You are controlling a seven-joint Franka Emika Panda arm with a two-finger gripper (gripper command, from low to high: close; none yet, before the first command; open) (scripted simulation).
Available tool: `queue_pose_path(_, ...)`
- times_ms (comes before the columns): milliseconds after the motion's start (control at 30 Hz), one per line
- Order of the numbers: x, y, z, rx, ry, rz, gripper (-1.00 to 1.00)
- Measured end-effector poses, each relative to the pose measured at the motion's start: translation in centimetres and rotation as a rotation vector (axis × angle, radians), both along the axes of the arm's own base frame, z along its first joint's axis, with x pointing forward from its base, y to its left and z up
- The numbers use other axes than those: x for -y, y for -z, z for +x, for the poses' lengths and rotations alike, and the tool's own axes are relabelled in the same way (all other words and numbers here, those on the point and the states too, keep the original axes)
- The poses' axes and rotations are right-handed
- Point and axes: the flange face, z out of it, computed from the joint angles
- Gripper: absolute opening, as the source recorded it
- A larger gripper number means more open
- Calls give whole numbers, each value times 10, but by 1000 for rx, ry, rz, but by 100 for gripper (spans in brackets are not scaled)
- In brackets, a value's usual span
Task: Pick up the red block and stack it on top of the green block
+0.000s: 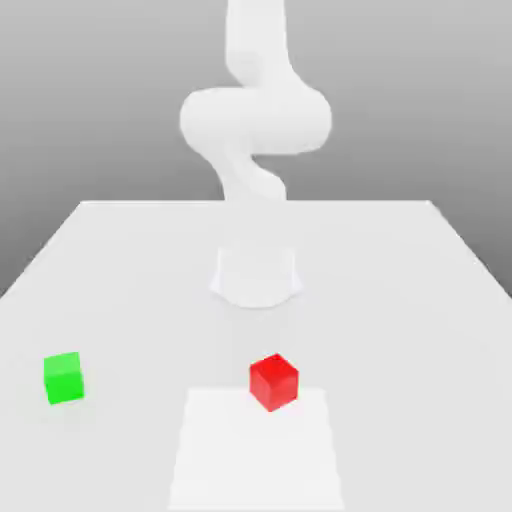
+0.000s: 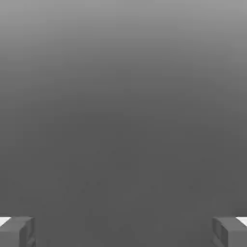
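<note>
The red block point(image 1: 273, 381) is a small cube resting on the white table point(image 1: 400, 300), near the front middle in the exterior view. Level with it, well off toward the exterior view's left, sits the green block point(image 1: 63, 377), the same size. The two cubes stand far apart. In the hand view my gripper point(image 2: 123, 232) is open: its grey fingertips point(image 2: 17, 231) stand wide apart with nothing between them, and beyond them lies plain grey background.
The white arm point(image 1: 255, 120) rises from its round base point(image 1: 257, 275) at the table's middle and leaves the exterior view at the top. A paler rectangular patch point(image 1: 255, 455) marks the table just in front of the red block.
</note>
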Motion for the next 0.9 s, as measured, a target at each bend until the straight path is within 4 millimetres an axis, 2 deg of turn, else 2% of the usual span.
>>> queue_pose_path(133, -10, 99, 31, -146, -96, -72, 0)
queue_pose_path(233, -14, 174, 39, -255, -171, -114, 0)
queue_pose_path(300, -16, 225, 36, -329, -225, -138, 0)
queue_pose_path(433, -18, 326, 12, -486, -347, -174, 0)
queue_pose_path(600, -20, 450, -43, -677, -509, -196, 0)
queue_pose_path(667, -21, 475, -50, -696, -530, -199, 0)
queue_pose_path(800, -19, 509, -54, -704, -531, -201, 0)
queue_pose_path(833, -19, 515, -55, -704, -531, -202, -100)
queue_pose_path(900, -19, 515, -55, -704, -531, -202, -100)
